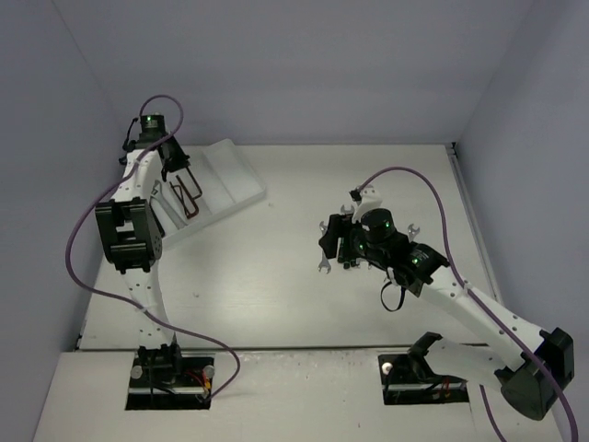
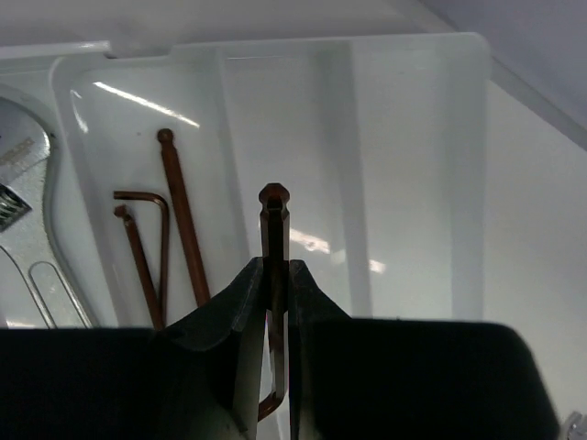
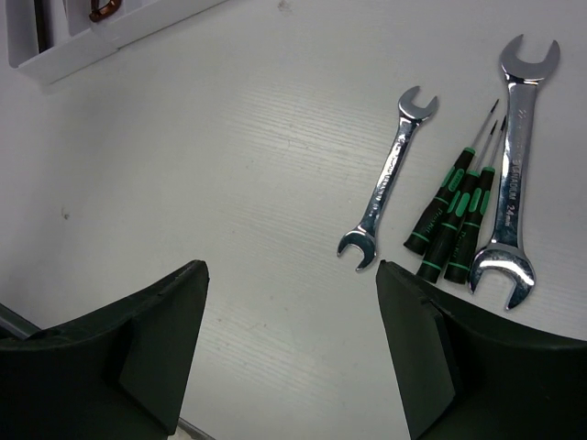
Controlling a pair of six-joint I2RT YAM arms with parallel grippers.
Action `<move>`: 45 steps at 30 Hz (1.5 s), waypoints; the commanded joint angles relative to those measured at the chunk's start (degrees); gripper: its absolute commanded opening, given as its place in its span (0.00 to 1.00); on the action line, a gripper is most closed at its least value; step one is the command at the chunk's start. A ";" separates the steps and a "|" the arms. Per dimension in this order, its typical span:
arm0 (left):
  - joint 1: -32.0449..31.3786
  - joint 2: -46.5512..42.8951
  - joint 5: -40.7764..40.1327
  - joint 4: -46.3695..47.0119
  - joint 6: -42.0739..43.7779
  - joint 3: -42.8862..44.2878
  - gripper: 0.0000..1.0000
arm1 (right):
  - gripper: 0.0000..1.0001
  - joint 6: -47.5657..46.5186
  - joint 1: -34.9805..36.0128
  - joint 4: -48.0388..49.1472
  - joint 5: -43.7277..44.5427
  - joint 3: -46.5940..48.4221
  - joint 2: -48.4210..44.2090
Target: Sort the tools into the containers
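Note:
My left gripper (image 2: 275,270) is shut on a dark brown hex key (image 2: 273,225), held above the white tray (image 2: 275,50) close to a divider. Beside it, one compartment holds several hex keys (image 2: 160,229), and the compartment left of that holds a silver adjustable wrench (image 2: 18,202). From above, the left gripper (image 1: 175,170) hangs over the tray (image 1: 230,170). My right gripper (image 3: 292,275) stands open over bare table. Just ahead of its right finger lie a small open-end wrench (image 3: 385,179), three green-marked black screwdrivers (image 3: 454,215) and a larger wrench (image 3: 514,174).
The tray's near corner (image 3: 83,41) shows at the top left of the right wrist view. Wrench ends (image 1: 324,265) poke out around the right gripper (image 1: 336,244) in the top view. Grey walls enclose the table on the left, back and right.

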 commanded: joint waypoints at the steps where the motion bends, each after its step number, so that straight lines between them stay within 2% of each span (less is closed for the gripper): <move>1: 2.85 3.97 2.06 -2.67 0.32 7.72 0.00 | 0.71 2.97 -0.21 -0.45 3.53 -0.83 -2.61; 8: 3.64 9.10 1.88 -6.72 2.54 11.87 0.02 | 0.71 3.49 -0.22 -2.02 5.65 -0.62 -3.07; 12: 3.88 8.27 2.08 -7.16 3.31 11.52 0.35 | 0.71 3.27 -0.30 -2.60 6.33 -0.35 -3.00; 17: 2.19 1.52 2.71 -7.63 4.93 10.49 0.57 | 0.71 3.03 -0.40 -3.21 8.83 0.60 -2.15; 20: -1.96 -5.18 2.04 -8.28 6.30 7.69 0.57 | 0.71 5.20 -1.21 -4.55 14.18 1.01 -1.83; 22: -6.93 -9.54 1.14 -8.70 6.88 4.89 0.57 | 0.70 7.11 -2.79 -5.81 16.86 0.91 -1.47; 28: -26.18 -15.19 -2.04 -8.70 4.61 -5.71 0.57 | 0.68 10.72 -15.18 -6.84 11.30 -2.13 -3.62; 30: -33.66 -13.92 -3.64 -8.83 3.71 -7.13 0.57 | 0.68 10.28 -18.30 -6.89 9.22 -2.72 -4.47; 34: -44.23 -8.80 -7.94 -9.53 -0.26 -7.60 0.57 | 0.68 9.03 -20.24 -7.27 6.56 -3.00 -4.48; 37: -48.79 -3.71 -10.68 -11.33 -2.55 -4.55 0.57 | 0.68 8.94 -20.42 -7.60 5.45 -4.05 -5.39; 45: -53.68 6.93 -16.65 -16.36 -5.40 4.33 0.52 | 0.68 7.50 -20.51 -9.21 2.00 -6.77 -9.28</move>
